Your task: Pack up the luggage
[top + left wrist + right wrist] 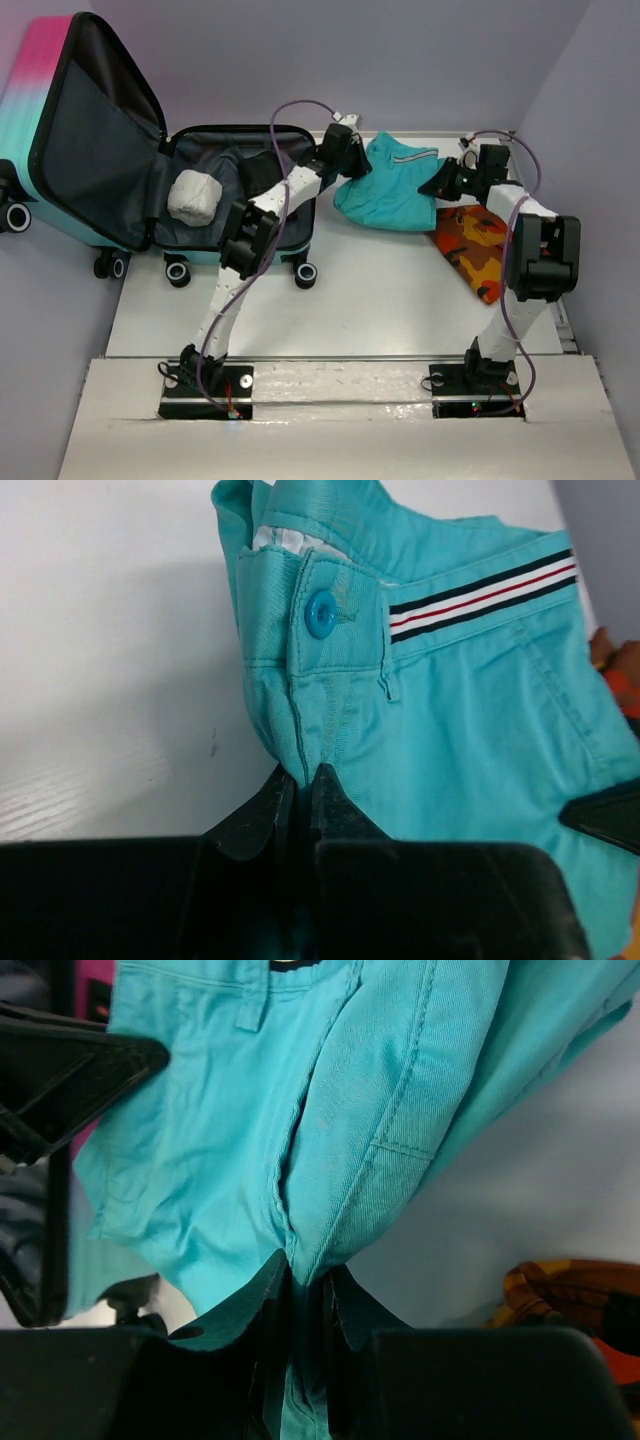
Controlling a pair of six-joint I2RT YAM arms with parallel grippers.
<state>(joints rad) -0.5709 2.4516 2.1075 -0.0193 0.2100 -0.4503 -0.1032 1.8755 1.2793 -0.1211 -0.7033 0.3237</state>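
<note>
The luggage [60, 120] lies open at the far left, its pink-to-teal lid standing up and its dark grey lined half [290, 150] flat on the table. A rolled white cloth [194, 196] lies inside it. Teal shorts [392, 190] with a blue button [320, 613] hang between both grippers just right of the luggage. My left gripper [303, 776] is shut on the shorts' waist end [330, 700]. My right gripper [308, 1275] is shut on the other side of the shorts [330, 1110].
An orange patterned garment [474, 246] lies on the table at the right, under my right arm; it also shows in the right wrist view [570, 1290]. Purple walls close in the back and right. The luggage's black wheels [305, 275] face the table's middle.
</note>
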